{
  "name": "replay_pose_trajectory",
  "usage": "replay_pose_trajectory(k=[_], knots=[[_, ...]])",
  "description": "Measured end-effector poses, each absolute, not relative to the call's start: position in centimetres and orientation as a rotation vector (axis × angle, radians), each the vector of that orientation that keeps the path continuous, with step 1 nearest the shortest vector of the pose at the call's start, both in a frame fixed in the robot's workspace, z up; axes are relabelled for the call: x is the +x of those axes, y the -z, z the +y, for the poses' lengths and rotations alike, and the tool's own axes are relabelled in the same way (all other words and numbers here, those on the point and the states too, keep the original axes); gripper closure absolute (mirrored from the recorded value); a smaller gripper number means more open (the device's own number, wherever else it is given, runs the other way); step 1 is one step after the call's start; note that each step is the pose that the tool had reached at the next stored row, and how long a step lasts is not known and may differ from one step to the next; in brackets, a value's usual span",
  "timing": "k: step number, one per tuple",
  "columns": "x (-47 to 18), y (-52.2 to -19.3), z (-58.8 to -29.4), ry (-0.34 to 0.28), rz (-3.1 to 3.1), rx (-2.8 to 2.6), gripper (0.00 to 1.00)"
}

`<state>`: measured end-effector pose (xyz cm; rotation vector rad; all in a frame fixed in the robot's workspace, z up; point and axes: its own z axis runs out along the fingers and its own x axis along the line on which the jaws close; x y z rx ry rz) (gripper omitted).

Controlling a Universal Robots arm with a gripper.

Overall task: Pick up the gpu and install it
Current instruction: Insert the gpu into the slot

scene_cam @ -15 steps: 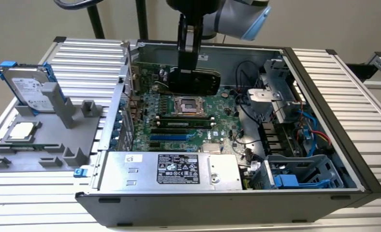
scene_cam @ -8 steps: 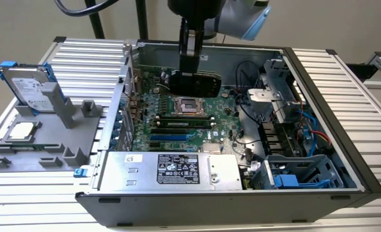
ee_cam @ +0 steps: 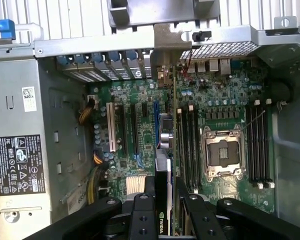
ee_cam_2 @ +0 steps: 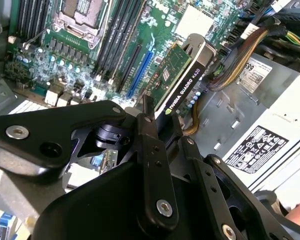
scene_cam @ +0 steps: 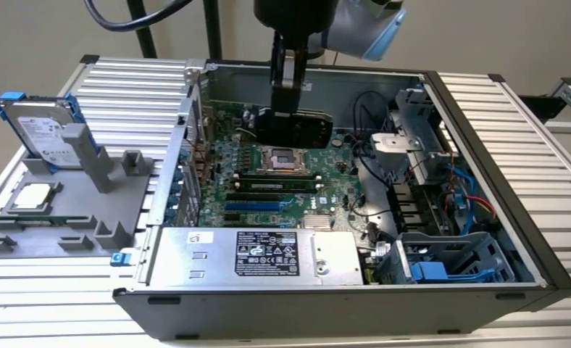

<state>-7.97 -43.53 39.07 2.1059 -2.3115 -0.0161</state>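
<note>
Hanging edge-down inside the open grey computer case: the gpu, a thin green circuit card with a black cooler on one face and a silver metal end bracket. It sits upper centre in the exterior view, over the green motherboard. The black two-finger gripper is directly above it, clamped on the card's upper edge. In the first wrist view the fingers sit one on each face of the gpu. The card thus lies straight below the end effector, with no sideways offset. Its long axis runs along the row of expansion slots, bracket end toward the perforated rear wall. In the second wrist view the gpu is just beside and parallel to the long blue slot; whether its contact edge touches any slot, cannot tell. Judgement: card-edge-to-slot alignment is the relation that matters. Writing: white lettering along the card's black edge and a printed label on the silver power supply box, noted but not transcribed. The silver hard drive in blue frame stands at the exterior view's left, well apart.
</note>
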Motion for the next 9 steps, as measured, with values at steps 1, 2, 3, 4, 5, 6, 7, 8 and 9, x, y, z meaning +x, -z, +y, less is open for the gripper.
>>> replay_pose_trajectory(k=[1, 2, 3, 4, 5, 6, 7, 8, 9], knots=[[-7.97, -39.04, -43.53, 0.016, -2.312, 2.106, 1.00], [-7.96, -38.99, -43.53, 0.016, -2.312, 2.106, 1.00], [-7.96, -38.93, -43.53, 0.016, -2.312, 2.106, 1.00], [-7.96, -38.86, -43.53, 0.016, -2.312, 2.106, 1.00], [-7.96, -38.78, -43.53, 0.016, -2.311, 2.106, 1.00], [-7.96, -38.71, -43.53, 0.016, -2.311, 2.106, 1.00], [-7.95, -38.63, -43.53, 0.016, -2.311, 2.106, 1.00], [-7.96, -38.57, -43.53, 0.016, -2.311, 2.106, 1.00], [-7.96, -38.51, -43.53, 0.016, -2.311, 2.106, 1.00]])
